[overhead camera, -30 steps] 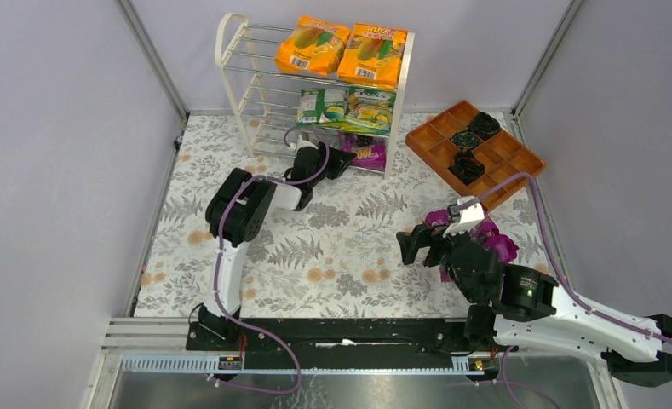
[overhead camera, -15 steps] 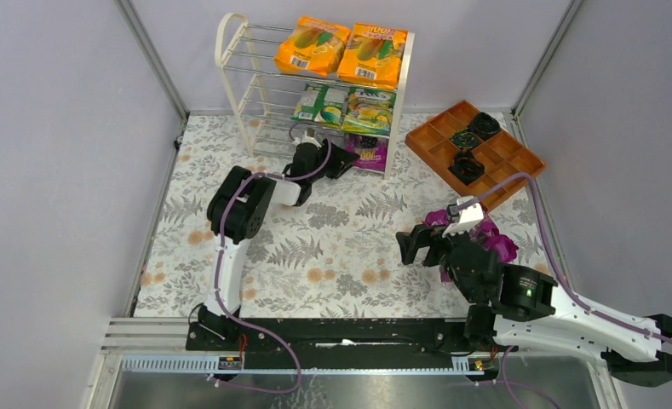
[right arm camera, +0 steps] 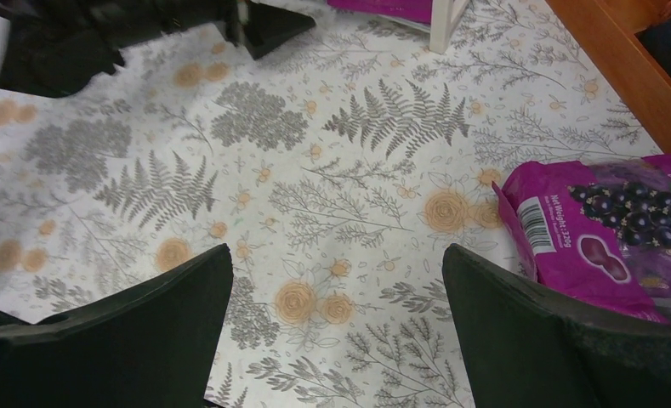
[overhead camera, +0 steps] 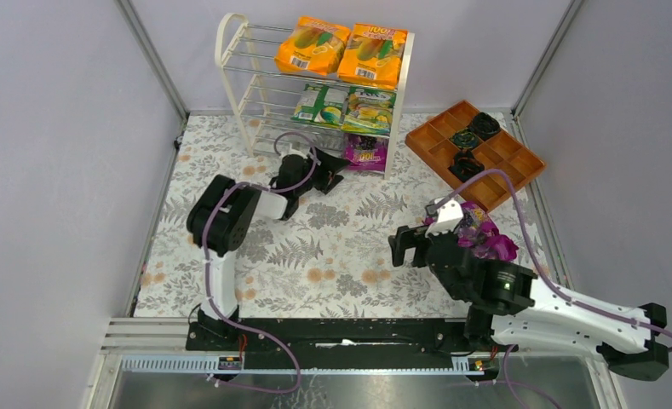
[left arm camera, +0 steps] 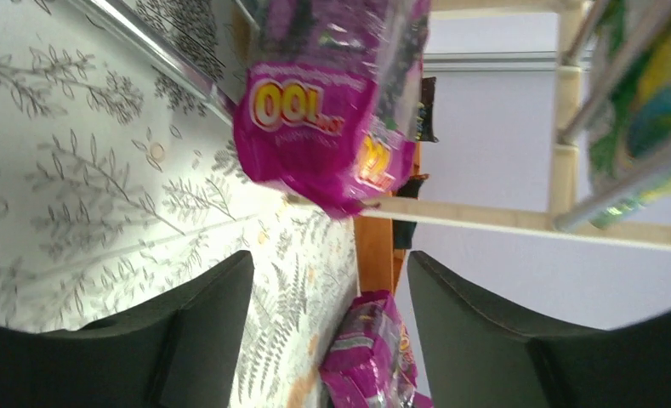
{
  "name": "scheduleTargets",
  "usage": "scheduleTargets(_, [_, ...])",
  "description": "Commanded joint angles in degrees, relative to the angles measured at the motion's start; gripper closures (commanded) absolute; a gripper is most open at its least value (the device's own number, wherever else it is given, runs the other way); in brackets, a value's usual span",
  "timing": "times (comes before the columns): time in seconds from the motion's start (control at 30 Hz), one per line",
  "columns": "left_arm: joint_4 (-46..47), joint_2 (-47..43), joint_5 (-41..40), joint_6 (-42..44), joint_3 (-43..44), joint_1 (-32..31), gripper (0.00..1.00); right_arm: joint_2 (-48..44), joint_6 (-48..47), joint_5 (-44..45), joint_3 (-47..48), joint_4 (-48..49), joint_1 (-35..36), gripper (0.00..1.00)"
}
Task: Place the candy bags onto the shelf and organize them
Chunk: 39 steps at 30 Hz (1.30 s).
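The cream-white shelf stands at the back. Two orange bags lie on its top tier, two green-yellow bags on the middle tier, and a purple bag on the bottom tier, also seen in the left wrist view. My left gripper is open and empty, just in front of the bottom tier. Loose purple bags lie on the mat at right, one in the right wrist view. My right gripper is open and empty, left of them.
An orange compartmented tray with black round objects sits at the back right. The floral mat covers the table. Grey walls enclose the sides and back.
My left gripper has drawn back out of the shelf's bottom tier toward the left, leaving the purple bag there. My right arm has shifted a little left.
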Motion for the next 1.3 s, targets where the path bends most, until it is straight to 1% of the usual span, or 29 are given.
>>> scheduleTargets(0.0, [1.4, -10.3, -2.0, 0.3, -5.5, -0.6, 0.25, 3.8, -0.6, 2.2, 3.3, -2.2, -0.3, 0.00])
scheduleTargets(0.1, [-2.2, -16.0, -0.5, 3.4, -9.0, -2.0, 0.12, 8.0, -0.2, 3.8, 5.7, -5.4, -0.5, 0.00])
scheduleTargets(0.2, [-6.1, -22.4, 1.6, 8.1, -11.0, -4.6, 0.10, 13.3, 0.0, 3.5, 8.3, -8.5, -3.9, 0.00])
scheduleTargets(0.27, [-8.4, -26.2, 2.9, 11.1, -12.4, -6.3, 0.10, 16.8, -0.7, 0.5, 9.8, -10.0, -9.4, 0.00])
scheduleTargets(0.37, [-12.9, -31.5, 6.4, 15.6, -12.5, -6.8, 0.10, 21.4, -1.7, -4.3, 11.8, -11.2, -17.9, 0.00])
scheduleTargets(0.5, [-26.7, -37.5, 10.7, 26.7, -7.2, -6.8, 0.08, 27.5, -3.7, -11.1, 13.2, -11.9, -28.5, 0.00])
scheduleTargets(0.57, [-33.2, -40.2, 11.5, 32.0, -4.4, -6.7, 0.07, 33.2, -5.1, -13.4, 14.8, -14.5, -33.2, 0.00])
scheduleTargets(0.6, [-36.0, -41.5, 11.2, 34.9, -3.1, -6.7, 0.07, 36.1, -5.8, -12.9, 16.3, -17.1, -34.5, 0.00])
scheduleTargets(0.67, [-40.9, -43.6, 9.2, 40.4, -1.4, -6.7, 0.06, 41.6, -6.6, -10.4, 19.7, -21.6, -35.1, 0.00])
scheduleTargets(0.73, [-43.5, -45.2, 7.3, 43.6, -1.0, -6.7, 0.05, 45.9, -8.3, -9.2, 22.4, -24.7, -35.1, 0.00])
scheduleTargets(0.83, [-44.1, -46.8, 6.2, 44.9, -1.5, -6.2, 0.03, 50.9, -9.8, -9.1, 26.1, -29.7, -35.1, 0.00])
scheduleTargets(0.9, [-44.5, -47.2, 6.4, 44.7, -1.5, -5.6, 0.03, 52.6, -10.7, -9.1, 26.3, -31.6, -35.2, 0.00])
scheduleTargets(1.03, [-44.9, -48.0, 5.7, 45.3, -1.4, -5.8, 0.03, 53.2, -11.3, -11.3, 26.0, -34.6, -35.1, 0.10])
scheduleTargets(1.07, [-44.9, -47.8, 5.3, 45.3, -1.4, -5.8, 0.03, 53.0, -11.3, -11.9, 25.9, -34.8, -35.2, 0.17])
scheduleTargets(1.1, [-44.9, -47.8, 4.9, 45.2, -1.5, -5.8, 0.03, 52.8, -11.4, -12.2, 25.5, -34.5, -35.1, 0.22])
scheduleTargets(1.27, [-44.4, -48.5, 4.5, 44.0, -2.5, -5.8, 0.02, 55.0, -11.4, -12.2, 25.0, -34.0, -35.1, 0.31])
